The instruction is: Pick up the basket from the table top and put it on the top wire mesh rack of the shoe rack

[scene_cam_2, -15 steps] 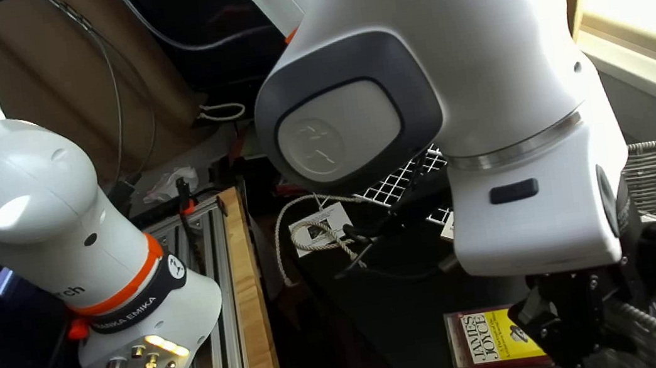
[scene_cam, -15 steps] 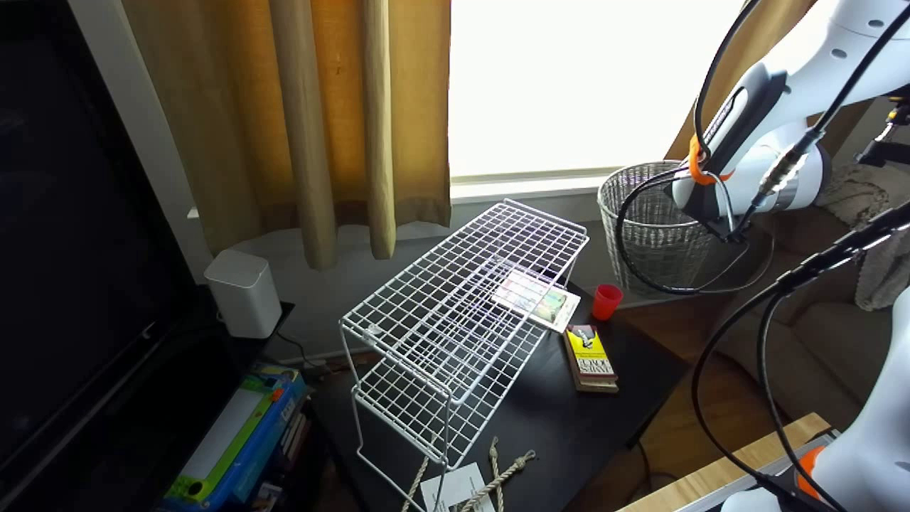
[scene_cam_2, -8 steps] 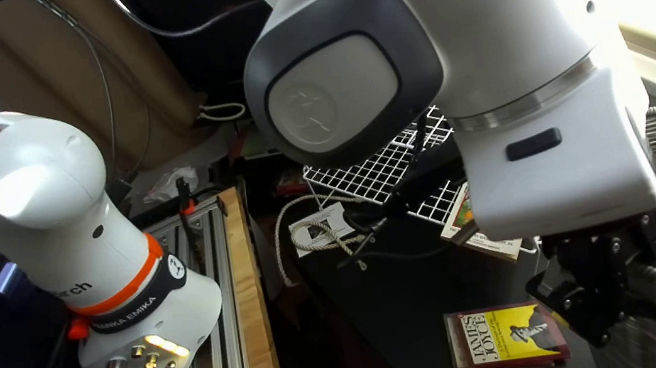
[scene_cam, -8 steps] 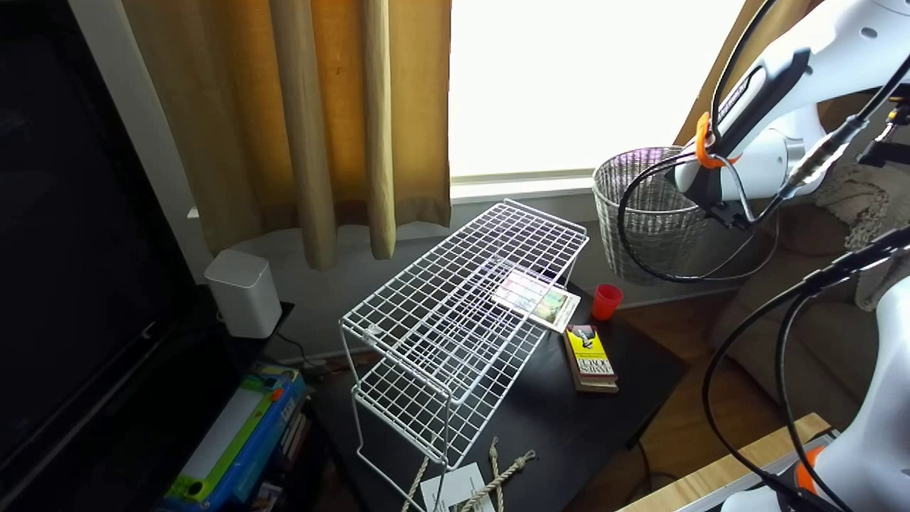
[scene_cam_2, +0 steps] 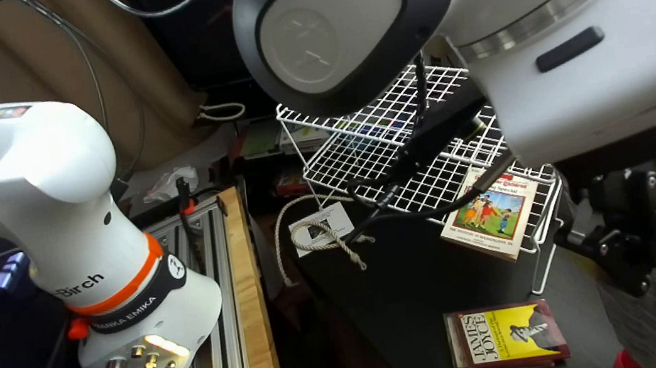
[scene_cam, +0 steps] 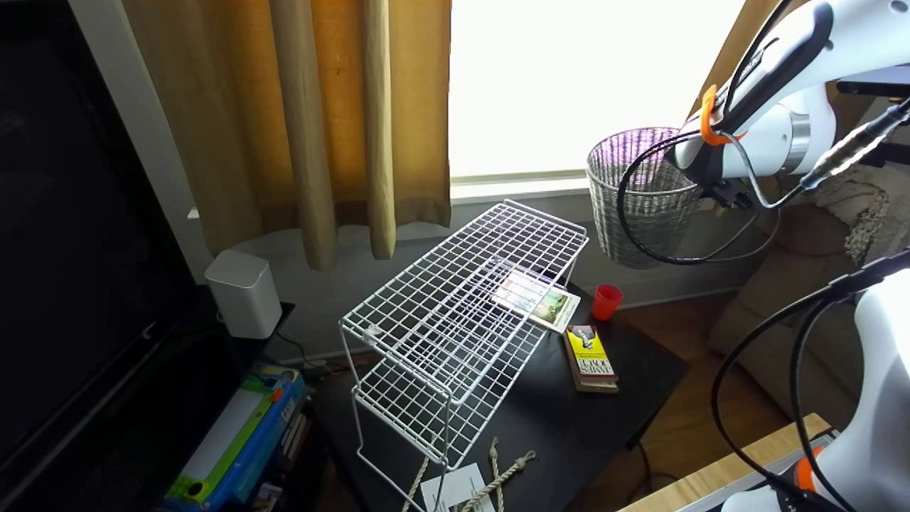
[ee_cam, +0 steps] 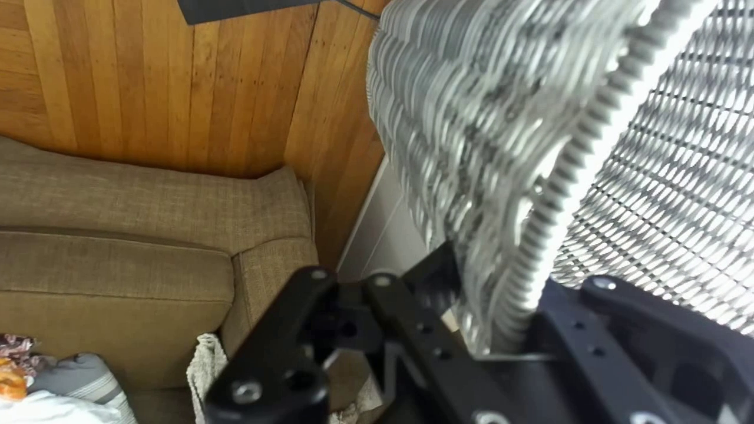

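My gripper (ee_cam: 496,294) is clamped on the rim (ee_cam: 568,188) of the grey woven wastebasket (scene_cam: 654,220), one side of it inside the wall and the other outside, at the lower right of the wrist view. In an exterior view the wastebasket hangs at the upper right of the frame, before the window (scene_cam: 569,92), mouth upward and apart from the black table top (scene_cam: 547,409). I judge this to be the carry, with the placing not yet begun.

The goal is the top wire mesh rack (scene_cam: 466,299) of the white shoe rack (scene_cam: 405,412), mid-frame there. I cannot tell whether the wastebasket's base is higher than that grid, so I would gain height first, then swing toward the left of the frame. I hold it by one side only, so its weight will likely sag away from me; slow, even motion should spare the rim from twisting in my grip. The slack black cable (scene_cam: 675,262) loops across the wastebasket and could catch a corner, so I should watch it. The red cup (scene_cam: 606,302) and the James Joyce paperback (scene_cam_2: 507,338) look low enough to miss if I stay high. Over the grid I should centre the narrow base between the long edges, lower until it stands level and bears its own weight, and only then let go and draw clear.
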Motion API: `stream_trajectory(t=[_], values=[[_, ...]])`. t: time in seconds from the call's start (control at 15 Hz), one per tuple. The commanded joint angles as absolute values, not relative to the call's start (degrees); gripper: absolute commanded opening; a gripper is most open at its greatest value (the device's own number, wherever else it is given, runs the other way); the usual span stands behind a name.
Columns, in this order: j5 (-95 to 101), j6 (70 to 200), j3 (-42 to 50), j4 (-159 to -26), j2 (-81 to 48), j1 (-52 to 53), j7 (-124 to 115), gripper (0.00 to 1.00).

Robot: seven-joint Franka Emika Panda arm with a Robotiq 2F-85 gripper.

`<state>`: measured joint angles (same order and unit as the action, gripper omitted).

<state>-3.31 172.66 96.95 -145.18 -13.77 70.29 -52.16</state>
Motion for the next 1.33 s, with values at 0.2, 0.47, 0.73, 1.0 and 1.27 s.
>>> stream_trajectory(t=[0.2,0.47,0.73,1.0,1.27], values=[[-7.8,168.8,108.8,-140.9,-10.2,83.8,-49.0,0.03],[-13.6,166.7,115.5,-139.6,-11.9,92.3,-45.4,0.03],[-21.0,164.6,122.6,-138.6,-14.6,100.5,-39.9,0.03],[-25.8,161.7,127.4,-138.9,-16.7,105.1,-35.8,0.03],[-36.2,159.0,125.8,-139.1,-22.5,102.9,-28.1,0.03]])
